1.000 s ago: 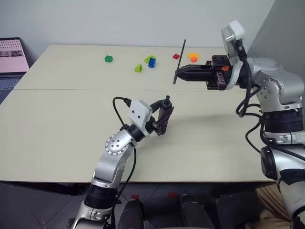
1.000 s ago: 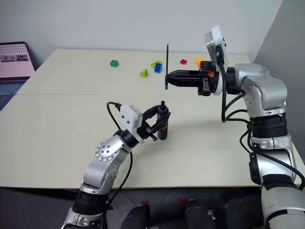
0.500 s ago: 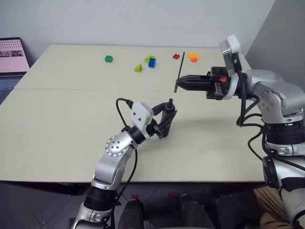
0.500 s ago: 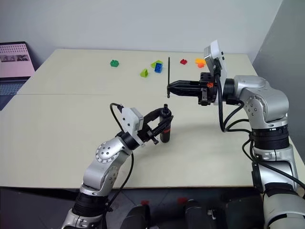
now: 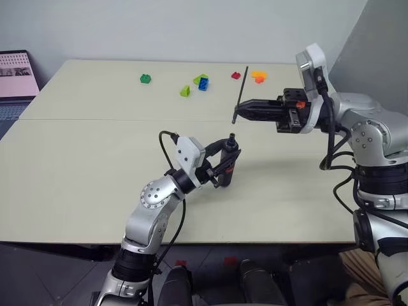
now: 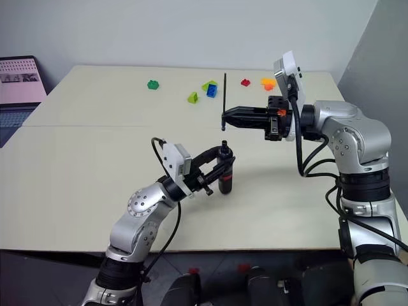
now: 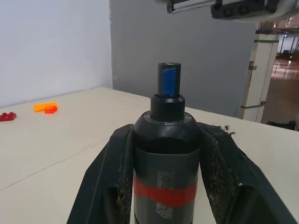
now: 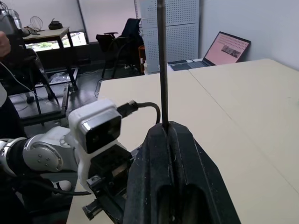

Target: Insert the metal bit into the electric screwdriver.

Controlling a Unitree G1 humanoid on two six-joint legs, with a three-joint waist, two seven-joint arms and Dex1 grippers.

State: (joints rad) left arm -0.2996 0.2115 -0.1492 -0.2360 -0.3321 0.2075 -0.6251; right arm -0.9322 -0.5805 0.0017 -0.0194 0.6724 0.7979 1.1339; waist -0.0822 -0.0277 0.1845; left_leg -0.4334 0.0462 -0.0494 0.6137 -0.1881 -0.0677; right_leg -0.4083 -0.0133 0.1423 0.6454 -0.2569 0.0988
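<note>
Two arms reach over the beige counter [image 5: 76,166]. The left gripper [image 5: 224,167], angled up and rightward, clamps the slim black red-banded electric screwdriver [image 5: 230,164] upright near centre. The right gripper [image 5: 239,111], level and pointing left, pinches the thin dark metal bit [image 5: 241,92] upright, above and just beyond the screwdriver.

Pale wall [image 5: 191,29] behind a beige table [image 5: 76,172] (laptop [image 5: 14,83] beside it).

Beige table [image 5: 83,166] — toy bricks [image 5: 201,81], laptop [image 5: 14,83]
</note>
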